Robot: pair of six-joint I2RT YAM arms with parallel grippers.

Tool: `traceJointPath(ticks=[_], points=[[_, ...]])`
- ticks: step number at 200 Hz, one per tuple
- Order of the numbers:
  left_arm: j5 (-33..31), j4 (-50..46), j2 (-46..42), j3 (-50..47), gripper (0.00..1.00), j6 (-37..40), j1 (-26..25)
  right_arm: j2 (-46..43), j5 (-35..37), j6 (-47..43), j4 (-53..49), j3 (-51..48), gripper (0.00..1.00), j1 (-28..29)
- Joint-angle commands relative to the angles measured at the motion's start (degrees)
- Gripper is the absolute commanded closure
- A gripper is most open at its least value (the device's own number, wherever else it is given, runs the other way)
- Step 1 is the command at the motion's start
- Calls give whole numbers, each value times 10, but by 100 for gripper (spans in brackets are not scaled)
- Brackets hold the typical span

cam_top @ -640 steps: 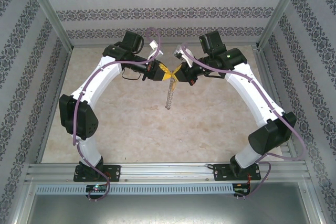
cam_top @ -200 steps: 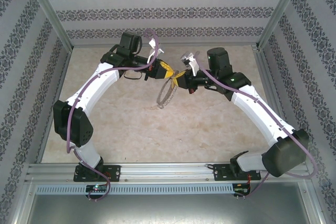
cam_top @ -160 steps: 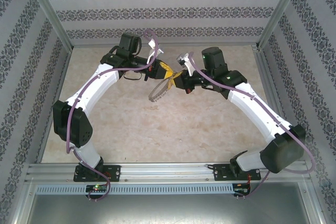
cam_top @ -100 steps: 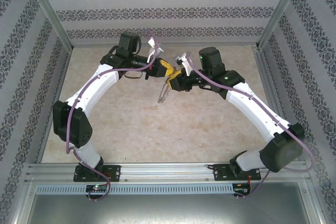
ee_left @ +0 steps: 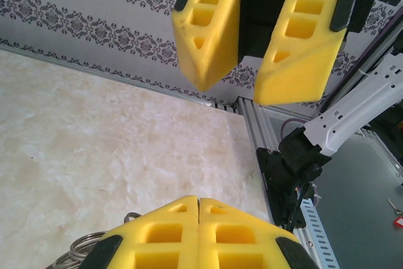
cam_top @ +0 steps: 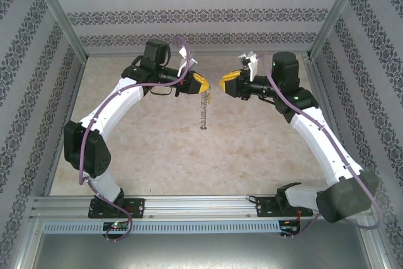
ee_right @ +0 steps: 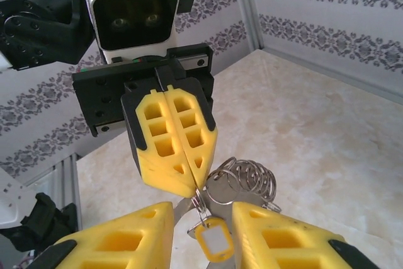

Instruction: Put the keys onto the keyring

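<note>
our left gripper pinched shut on the keyring, hanging at 6 o'clock; at 3 o'clock our right gripper stood partway open, empty.

A pale beige, marbled tabletop lies flat. White walls with grey damask bands rise round it on three sides. A silver aluminium rail runs along its near edge.

Robot lab cell: aluminium frame around patterned wall panels.
</note>
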Motion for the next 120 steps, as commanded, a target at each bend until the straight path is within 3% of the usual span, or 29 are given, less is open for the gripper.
traceJointPath(ticks=[1,120], points=[[19,27,-26,-2,100,-7,-3,18,-52,15,38,-6,70,8],[16,33,-29,-1,100,-14,-3,67,-86,7,36,-5,74,36]])
